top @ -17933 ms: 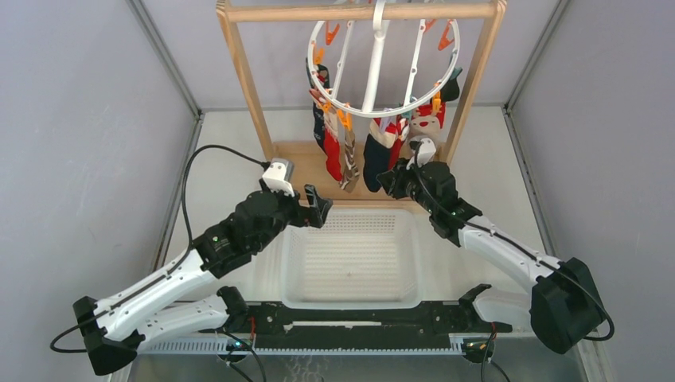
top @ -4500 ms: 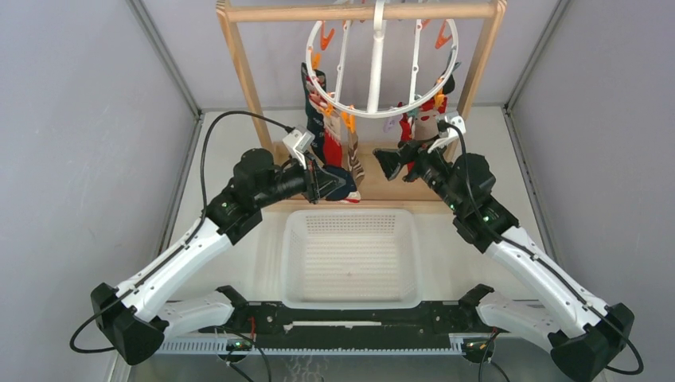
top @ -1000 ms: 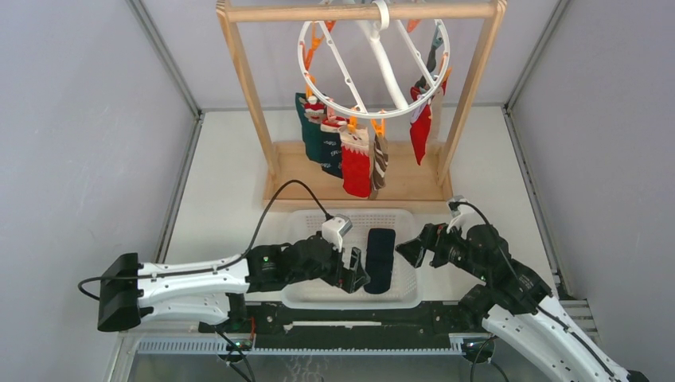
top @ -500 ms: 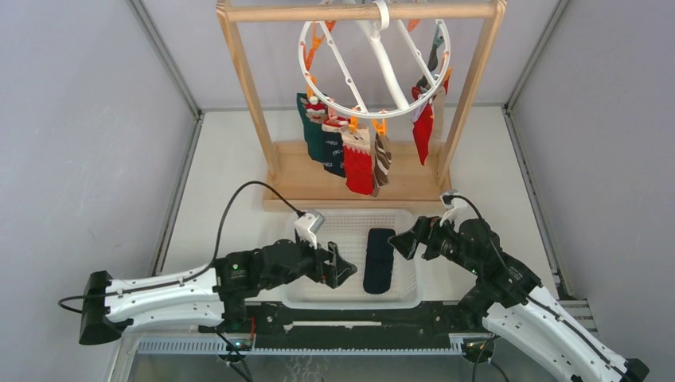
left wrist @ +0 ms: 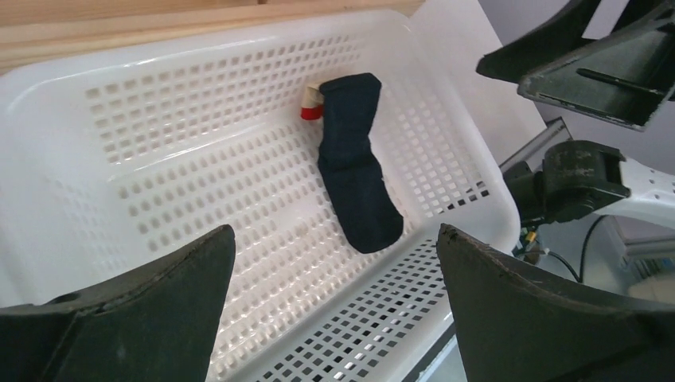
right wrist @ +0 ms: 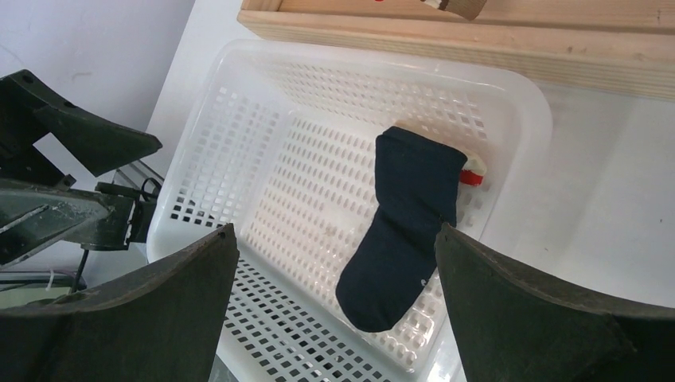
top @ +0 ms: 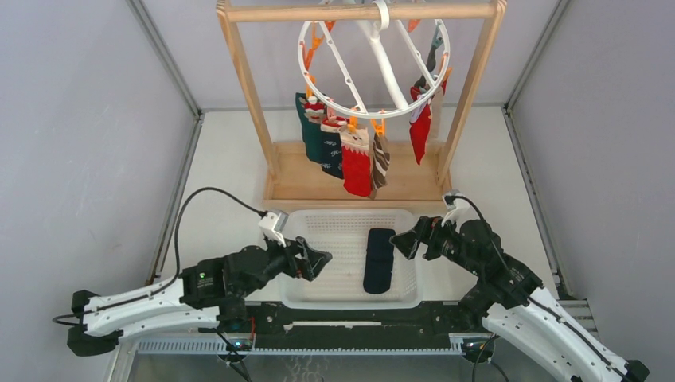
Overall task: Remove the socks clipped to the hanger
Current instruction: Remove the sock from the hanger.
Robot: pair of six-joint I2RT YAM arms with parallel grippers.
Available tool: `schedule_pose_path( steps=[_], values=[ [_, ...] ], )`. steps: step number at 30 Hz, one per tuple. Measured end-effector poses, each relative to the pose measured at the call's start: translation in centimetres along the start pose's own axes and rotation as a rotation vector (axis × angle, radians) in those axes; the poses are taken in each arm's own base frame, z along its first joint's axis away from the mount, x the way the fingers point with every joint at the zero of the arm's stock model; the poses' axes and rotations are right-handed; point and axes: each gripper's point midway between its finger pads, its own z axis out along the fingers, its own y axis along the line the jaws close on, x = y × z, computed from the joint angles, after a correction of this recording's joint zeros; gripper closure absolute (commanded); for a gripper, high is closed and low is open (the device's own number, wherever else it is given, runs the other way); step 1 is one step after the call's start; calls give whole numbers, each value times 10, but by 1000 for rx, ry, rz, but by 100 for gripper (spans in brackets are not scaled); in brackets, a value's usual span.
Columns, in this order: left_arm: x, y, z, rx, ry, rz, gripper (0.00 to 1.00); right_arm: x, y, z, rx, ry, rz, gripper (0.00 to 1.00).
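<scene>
From above, the hanger is hanging on the wooden rack at the far side of the tabletop, with several socks dangling from its clips. One navy sock is lying in the white basket near the arms. The left fingers are hovering spread wide over the basket's left edge, gripping nothing. The right fingers are doing likewise at its right edge.

The left wrist camera is showing its fingers gaping apart and empty above the basket, with the navy sock lying flat on the mesh floor.

The right wrist camera is showing its own fingers equally splayed and empty, looking down on the navy sock lying right of the middle of the basket.
</scene>
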Motion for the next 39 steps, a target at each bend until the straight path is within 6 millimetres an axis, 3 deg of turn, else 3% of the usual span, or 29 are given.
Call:
schedule_pose_path(
  steps=[12, 22, 32, 39],
  values=[
    [-21, 29, -10, -98, -93, 20, 0, -2, 1, 4, 11, 8, 14, 0],
    [-40, 69, 9, -232, -106, 17, 0, -42, 4, 9, 70, -102, -39, 5],
    [-37, 78, 32, -250, -36, 47, 0, -81, -4, 26, 154, -246, -126, 8],
    [-52, 79, 40, -248, -43, 44, 0, -104, 1, 51, 148, -312, -192, 12]
  ],
)
